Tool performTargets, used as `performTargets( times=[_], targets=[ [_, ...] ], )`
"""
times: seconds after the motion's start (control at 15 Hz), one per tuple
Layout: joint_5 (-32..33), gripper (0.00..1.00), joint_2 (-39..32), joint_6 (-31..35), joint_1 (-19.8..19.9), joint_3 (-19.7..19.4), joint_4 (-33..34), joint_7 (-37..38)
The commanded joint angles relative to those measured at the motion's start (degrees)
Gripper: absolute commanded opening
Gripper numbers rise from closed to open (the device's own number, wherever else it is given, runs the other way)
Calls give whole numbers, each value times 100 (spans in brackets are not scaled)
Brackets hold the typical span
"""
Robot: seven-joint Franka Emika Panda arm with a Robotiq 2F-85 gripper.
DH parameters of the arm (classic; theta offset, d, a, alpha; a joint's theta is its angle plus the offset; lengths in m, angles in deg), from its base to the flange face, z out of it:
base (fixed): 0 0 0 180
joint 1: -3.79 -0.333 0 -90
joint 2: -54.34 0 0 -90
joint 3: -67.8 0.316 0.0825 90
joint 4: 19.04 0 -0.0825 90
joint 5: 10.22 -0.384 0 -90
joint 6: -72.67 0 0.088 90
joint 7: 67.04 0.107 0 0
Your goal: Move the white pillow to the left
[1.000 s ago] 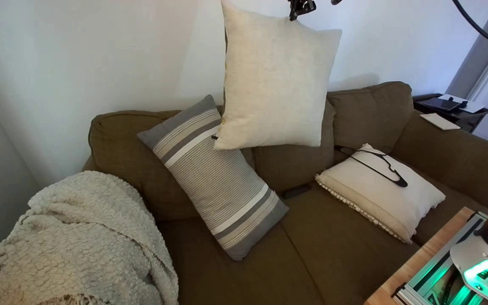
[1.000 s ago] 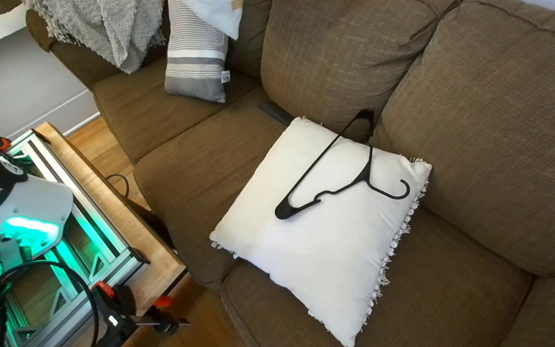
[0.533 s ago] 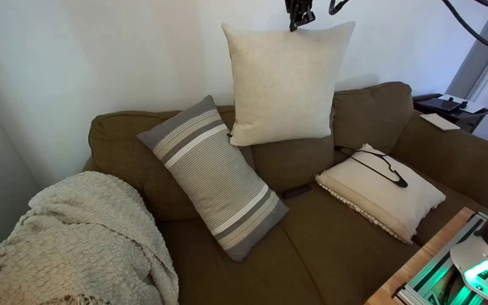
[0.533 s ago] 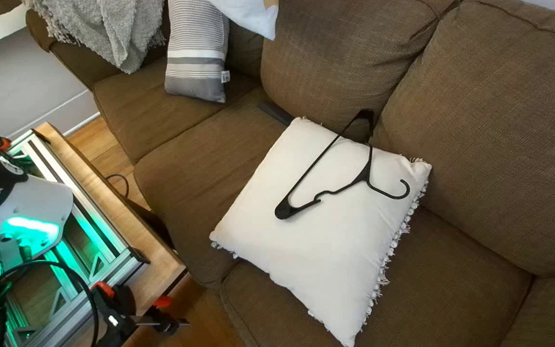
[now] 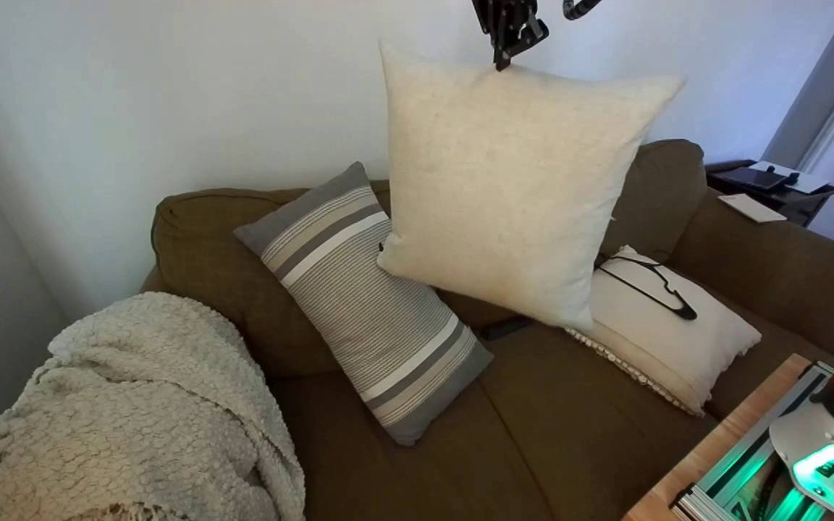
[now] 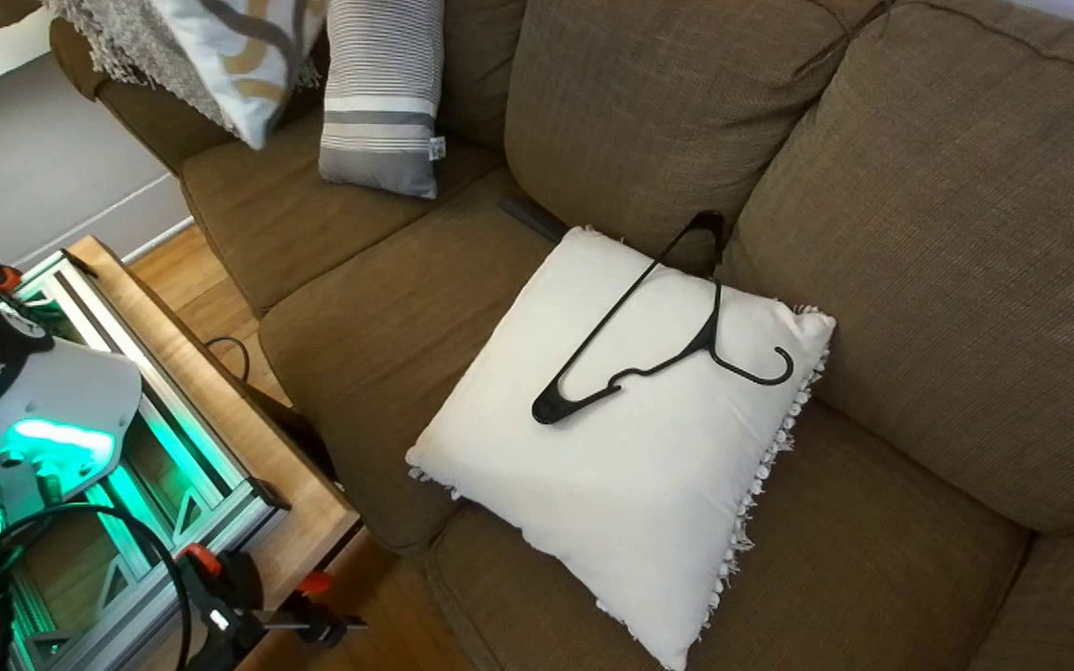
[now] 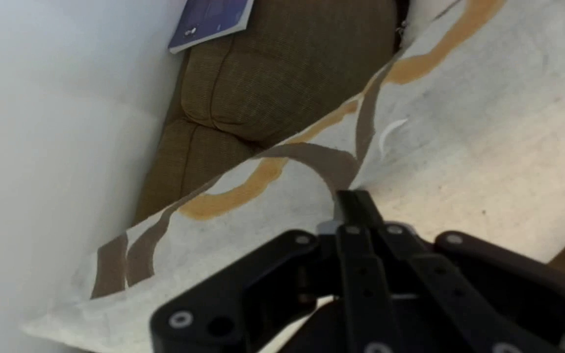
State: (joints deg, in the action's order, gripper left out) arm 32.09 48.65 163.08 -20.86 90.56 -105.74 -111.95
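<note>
The white pillow (image 5: pixel 511 188) hangs in the air in front of the sofa back, a little tilted. Its plain cream side shows in an exterior view; a lower corner with grey and ochre curves (image 6: pixel 253 70) shows at the top left of an exterior view. My gripper (image 5: pixel 502 65) is shut on the middle of its top edge. In the wrist view the fingertips (image 7: pixel 359 196) are together on the pillow's fabric (image 7: pixel 488 191), with the patterned side to the left. The pillow covers part of the grey striped pillow (image 5: pixel 373 311) in an exterior view.
A white pillow with pompom trim (image 6: pixel 584 485) lies on the seat with a black hanger (image 6: pixel 667 368) on it. A fluffy blanket (image 5: pixel 149 412) covers one sofa end. The robot's wooden table (image 6: pixel 304 494) stands before the sofa (image 5: pixel 525 434). A wall is behind.
The pillow shifted, then swung out from the sofa back and looks larger in an exterior view. Its lower corner crossed to the blanket's side of the striped pillow. The gripper stayed shut on it.
</note>
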Motion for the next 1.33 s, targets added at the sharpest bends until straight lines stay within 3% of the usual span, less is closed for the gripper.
performTargets(
  times=[0.0, 0.27, 0.73, 1.27],
  targets=[
    [247, 0, -149, -903, -468, 332, 776, 269],
    [377, 0, -452, -1103, -805, 500, 1255, 409],
    [-100, 0, -1713, 162, -996, 275, 1974, 598],
    [-1270, 0, -3033, 1292, -1096, -127, 2524, 452]
  ],
)
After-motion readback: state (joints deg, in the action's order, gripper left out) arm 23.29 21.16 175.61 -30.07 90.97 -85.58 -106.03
